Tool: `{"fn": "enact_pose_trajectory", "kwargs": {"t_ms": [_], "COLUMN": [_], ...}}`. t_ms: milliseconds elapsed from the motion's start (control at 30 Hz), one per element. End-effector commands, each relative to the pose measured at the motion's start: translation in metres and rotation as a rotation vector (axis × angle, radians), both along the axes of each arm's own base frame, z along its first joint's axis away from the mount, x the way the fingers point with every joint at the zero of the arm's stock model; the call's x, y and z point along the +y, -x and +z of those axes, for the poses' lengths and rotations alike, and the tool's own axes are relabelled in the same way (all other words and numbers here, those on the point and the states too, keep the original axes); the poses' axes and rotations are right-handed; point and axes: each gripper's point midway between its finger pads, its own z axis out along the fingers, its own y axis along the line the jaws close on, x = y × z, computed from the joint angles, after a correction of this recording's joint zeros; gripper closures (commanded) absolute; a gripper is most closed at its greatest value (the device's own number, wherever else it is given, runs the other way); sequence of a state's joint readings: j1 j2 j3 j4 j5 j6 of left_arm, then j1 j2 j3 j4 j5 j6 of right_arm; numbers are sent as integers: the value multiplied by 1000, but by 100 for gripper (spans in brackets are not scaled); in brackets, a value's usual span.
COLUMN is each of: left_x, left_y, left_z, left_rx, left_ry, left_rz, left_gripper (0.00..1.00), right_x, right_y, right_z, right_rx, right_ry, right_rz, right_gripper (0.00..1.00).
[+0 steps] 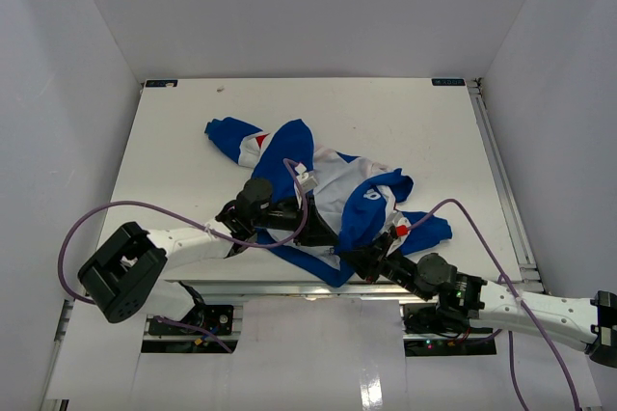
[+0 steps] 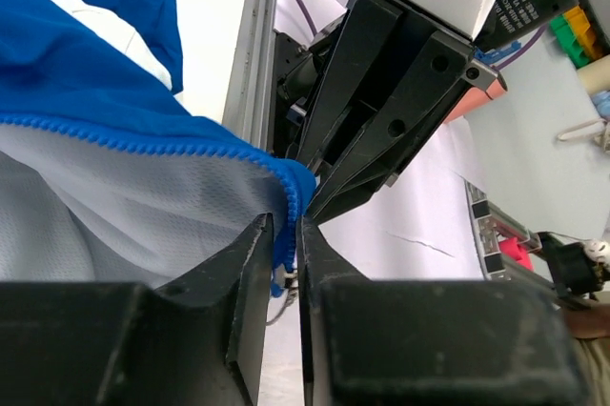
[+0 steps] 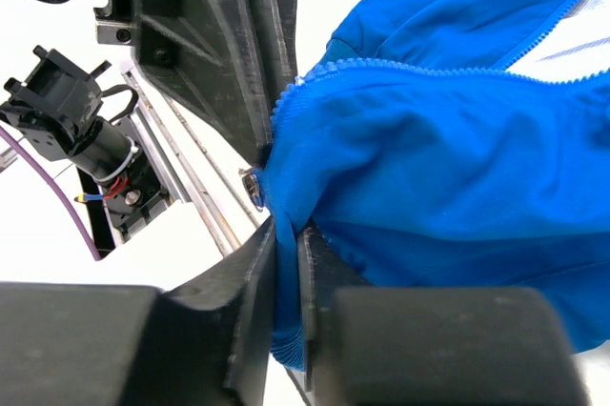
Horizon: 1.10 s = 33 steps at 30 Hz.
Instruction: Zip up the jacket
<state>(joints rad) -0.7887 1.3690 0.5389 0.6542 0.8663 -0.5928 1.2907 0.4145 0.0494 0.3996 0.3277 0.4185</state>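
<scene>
The royal-blue jacket (image 1: 318, 189) with white and red panels lies crumpled in the middle of the white table (image 1: 183, 131), unzipped. Both grippers meet at its near hem. My left gripper (image 1: 342, 247) comes in from the left, and in the left wrist view it (image 2: 286, 234) pinches the lower end of the blue zipper teeth (image 2: 143, 139); a small metal piece shows between its jaws. My right gripper (image 1: 366, 260) comes in from the right. In its own view it (image 3: 288, 244) is shut on a fold of blue jacket fabric (image 3: 457, 158), next to a metal zipper part (image 3: 252, 187).
The table's near edge with its metal rail (image 1: 289, 286) runs just below both grippers. Purple cables (image 1: 145, 206) loop off each arm. White walls close in the table on the left, back and right.
</scene>
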Motion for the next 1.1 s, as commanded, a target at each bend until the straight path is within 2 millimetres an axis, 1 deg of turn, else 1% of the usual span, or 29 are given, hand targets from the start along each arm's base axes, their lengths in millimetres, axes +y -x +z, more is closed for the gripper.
{"fn": "enact_pose_trajectory", "kwargs": {"t_ms": [0,67,167,267,400,533,733,1067], "left_x": [-5,-5,-6,-6,-6,-6,-5,-3], "left_y": [3,4,6,7,9,11,14,16], "left_z": [12,12,14,15,18,21,27,24], "left_rx": [-19,-11,1,15,18,18,18,24], "left_ry": [35,39,53,62,81,95,116,118], "left_rz": [-41,-52,-67,-79,-89,-92,-100,-98], "left_gripper": [86,94,100,100,100,100,100,100], "right_x": [4,4,3,2,1,1,4,4], "right_y": [3,3,4,4,4,2,1,-1], "right_z": [23,26,29,32,34,34,31,34], "right_rx": [-23,-29,-35,-40,-45,-43,-37,-41], "right_ry": [-70,-82,-95,-105,-115,-110,-97,-120], "right_rz": [23,25,28,28,25,15,10,3], "right_gripper": [76,73,67,62,59,60,64,67]}}
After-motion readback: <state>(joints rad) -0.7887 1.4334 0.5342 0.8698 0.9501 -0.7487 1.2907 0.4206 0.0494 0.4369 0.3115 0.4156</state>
